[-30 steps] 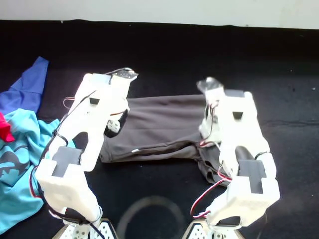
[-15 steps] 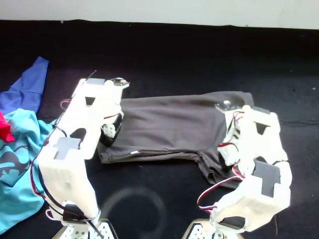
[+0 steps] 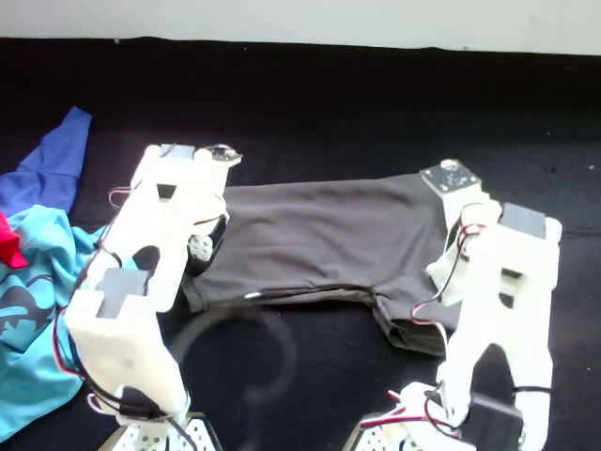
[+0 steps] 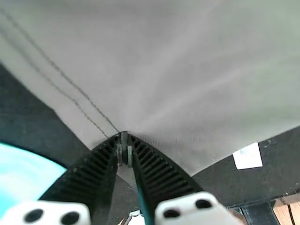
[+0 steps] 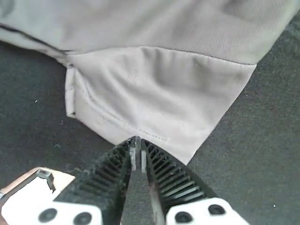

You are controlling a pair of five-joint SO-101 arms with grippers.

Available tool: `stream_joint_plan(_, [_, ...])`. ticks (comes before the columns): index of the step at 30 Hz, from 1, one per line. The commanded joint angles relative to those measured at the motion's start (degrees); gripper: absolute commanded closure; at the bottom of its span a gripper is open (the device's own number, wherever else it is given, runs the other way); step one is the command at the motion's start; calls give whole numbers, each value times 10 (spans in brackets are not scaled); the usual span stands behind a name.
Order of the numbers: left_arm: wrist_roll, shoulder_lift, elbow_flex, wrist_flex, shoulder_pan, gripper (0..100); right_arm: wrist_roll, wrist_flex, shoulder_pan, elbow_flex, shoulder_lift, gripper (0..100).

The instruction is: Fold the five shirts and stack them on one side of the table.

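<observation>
Your left gripper point(image 4: 124, 151) has its fingers clenched on the grey shirt point(image 3: 319, 240) hem, right gripper point(image 5: 137, 157) fingers shut but empty above the sleeve hem — grip that too, then lift both evenly, fabric taut.

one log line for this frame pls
left jaws: shut on grey shirt edge | right jaws: shut, empty, over sleeve hem | other shirts: unfolded

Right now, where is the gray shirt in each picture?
High view: the gray shirt lies spread mid-table, between the two arms.
Left wrist view: the gray shirt has its stitched edge pinched in the left claw.
Right wrist view: the gray shirt has its sleeve hem under the empty right claw.
Shared landmark: the black table cover around the shirt.
</observation>
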Motion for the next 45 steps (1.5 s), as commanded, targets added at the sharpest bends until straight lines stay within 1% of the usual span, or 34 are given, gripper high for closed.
stream_joint_plan(1, [-5, -36, 38, -20, 8, 992, 10, -73, 24, 56, -23, 991])
stream_joint_plan(4, [-5, -42, 88, -75, -6, 992, 11, -168, 44, 129, -23, 991])
stream_joint_plan(6, [-5, -43, 114, -101, -18, 992, 11, -204, 46, 175, -24, 991])
stream_joint_plan(9, [-5, -36, 148, -157, -32, 992, 11, -201, 48, 220, -26, 991])
stream_joint_plan(11, [-5, -43, 162, -178, -33, 992, 18, -188, 57, 240, -30, 991])
stream_joint_plan(15, [-4, -43, 164, -181, -31, 992, 92, -120, 83, 243, -31, 991])
stream_joint_plan(18, [-4, -41, 165, -181, -31, 992, 134, -87, 109, 224, -39, 991])
stream_joint_plan(23, [-2, -38, 163, -180, -30, 992, 141, -89, 141, 167, -97, 991])
stream_joint_plan(25, [15, -37, 163, -180, -30, 992, 141, -105, 141, 161, -118, 991])
stream_joint_plan(27, [18, -37, 162, -180, -30, 992, 141, -151, 140, 175, -128, 991])
stream_joint_plan(31, [19, -37, 165, -179, -30, 992, 140, -321, 136, 260, -101, 991])
stream_joint_plan(34, [18, -37, 166, -178, -30, 992, 98, -435, 131, 320, -43, 991])
stream_joint_plan(36, [18, -37, 165, -178, -30, 992, 69, -464, 131, 327, -3, 991])
stream_joint_plan(38, [18, -37, 165, -178, -30, 992, 57, -445, 131, 327, 23, 991])
stream_joint_plan(40, [18, -37, 165, -178, -30, 992, 58, -402, 136, 330, 24, 991])
stream_joint_plan(42, [18, -37, 165, -178, -30, 992, 59, -342, 147, 327, 7, 991])
stream_joint_plan(45, [18, -37, 164, -179, -30, 992, 60, -282, 153, 327, -46, 991])
